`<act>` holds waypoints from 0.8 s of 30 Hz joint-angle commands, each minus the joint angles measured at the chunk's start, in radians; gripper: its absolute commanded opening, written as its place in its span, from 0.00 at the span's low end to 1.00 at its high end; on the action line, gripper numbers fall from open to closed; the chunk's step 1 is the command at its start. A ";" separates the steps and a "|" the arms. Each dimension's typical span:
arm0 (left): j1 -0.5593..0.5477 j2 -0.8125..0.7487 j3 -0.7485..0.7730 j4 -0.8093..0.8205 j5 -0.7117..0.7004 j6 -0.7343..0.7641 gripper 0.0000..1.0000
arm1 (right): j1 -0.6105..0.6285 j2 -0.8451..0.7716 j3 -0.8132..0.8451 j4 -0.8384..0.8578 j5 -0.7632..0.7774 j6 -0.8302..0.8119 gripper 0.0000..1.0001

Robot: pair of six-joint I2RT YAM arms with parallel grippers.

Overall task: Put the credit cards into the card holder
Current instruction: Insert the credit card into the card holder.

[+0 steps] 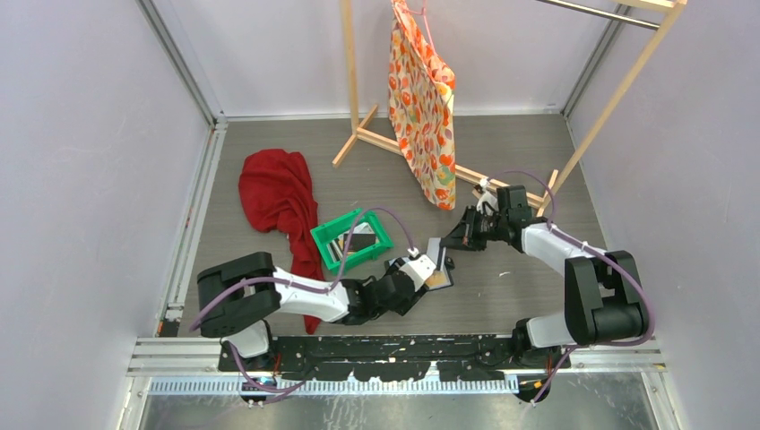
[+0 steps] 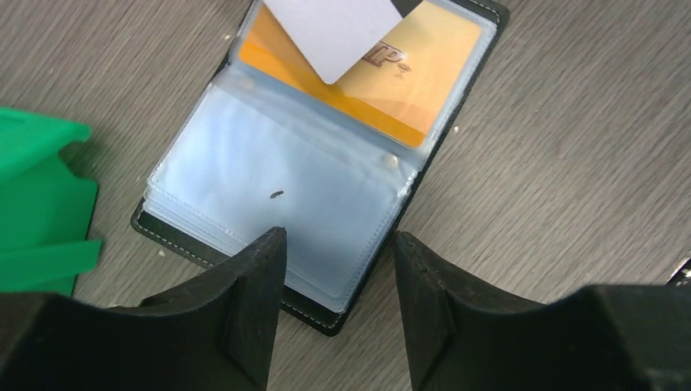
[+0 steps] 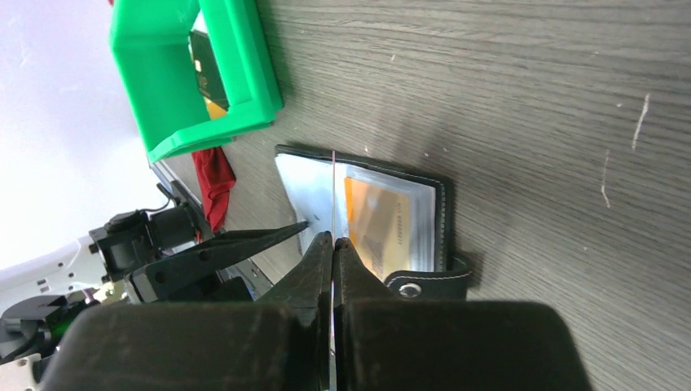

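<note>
Top external view: grey wood-grain table (image 1: pixel 538 296) fills the middle of the frame. A wooden rack (image 1: pixel 350 72) stands at the upper centre, with a floral cloth (image 1: pixel 421 116) hanging from it. A red cloth (image 1: pixel 278 193) lies crumpled at centre left. Just beside it, towards the lower right, sits a green tray (image 1: pixel 327 240) with a dark card (image 1: pixel 361 240) inside.

Left wrist view: left gripper (image 2: pixel 340 238) is at the bottom of the frame. Its jaws stand apart with nothing between them, over the near edge of the card holder (image 2: pixel 269 187). Cannot tell whether the fingers touch it.

Right wrist view: right gripper (image 3: pixel 334 239) is at lower centre, jaws pinched tight on the white card (image 3: pixel 334 195), which is seen edge-on as a thin line.

The card holder lies open and flat on the table at centre frame. Its clear sleeves face up and its snap tab (image 3: pixel 424 285) is at the lower right.

An orange card (image 2: pixel 391 90) sits in the upper sleeve. In the left wrist view, a corner of the white card overlaps it at the top of the frame. Whether that corner has entered a sleeve cannot be told.
</note>
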 commanded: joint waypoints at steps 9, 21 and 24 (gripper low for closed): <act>0.070 -0.109 -0.144 -0.014 0.024 -0.162 0.59 | 0.135 0.052 -0.042 0.224 0.151 0.114 0.01; 0.125 -0.491 -0.313 -0.019 0.131 -0.451 0.72 | 0.144 0.060 -0.077 0.378 0.074 0.197 0.01; 0.187 -0.548 -0.368 0.013 0.163 -0.552 0.71 | 0.150 0.070 -0.082 0.363 0.097 0.177 0.01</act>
